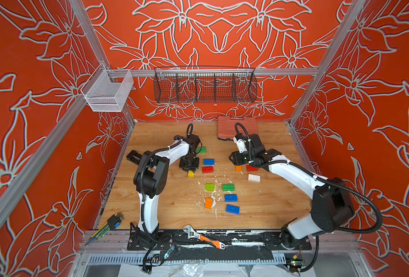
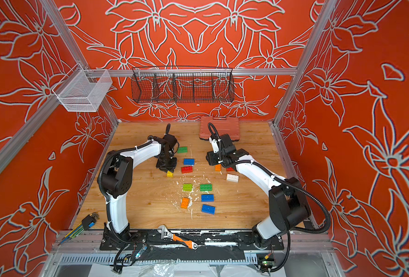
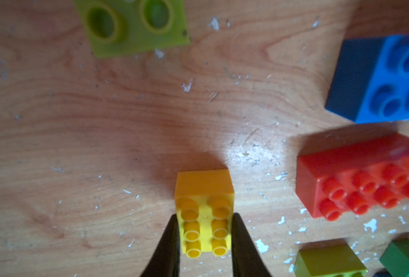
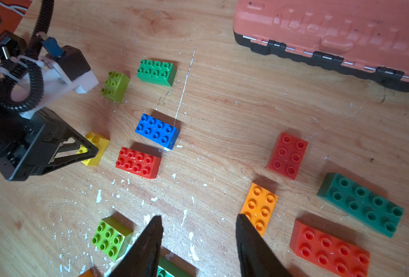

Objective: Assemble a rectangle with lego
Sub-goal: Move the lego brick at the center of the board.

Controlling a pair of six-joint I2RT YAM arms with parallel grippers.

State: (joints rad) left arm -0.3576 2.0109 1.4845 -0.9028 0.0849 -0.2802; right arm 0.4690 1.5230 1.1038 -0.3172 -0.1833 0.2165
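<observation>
Closest to the top camera, an adjustable wrench (image 1: 203,237) with an orange handle lies on the black front rail between the two arm bases, and a set of hex keys (image 1: 112,221) rests by the near left corner of the wooden table (image 1: 162,211). Loose lego is scattered over the wood, each piece lying apart from the others. The left gripper (image 3: 204,215) points straight down at a short yellow brick (image 3: 203,187) that sits studs up on the table. Its black fingers (image 3: 167,239) lie against the brick's two long sides, so this hand is grasping the brick where it stands. Just beside it toward the table's middle sits a red brick (image 1: 207,169), with a blue brick (image 1: 208,162) behind that and a green brick (image 1: 201,150) farther back, near the left wrist. The right gripper (image 4: 198,217) hangs over bare wood, jaws apart and nothing between them. A short orange brick (image 4: 258,208) lies near one of its fingertips. A white brick (image 1: 254,177) rests close to the right forearm. Nearer the camera, a lime brick (image 1: 209,187) and a dark green brick (image 1: 228,187) sit side by side with a gap between them. A salmon-pink tool case (image 1: 232,124) lies at the far edge, and a small black block (image 1: 134,157) lies at the left edge.
</observation>
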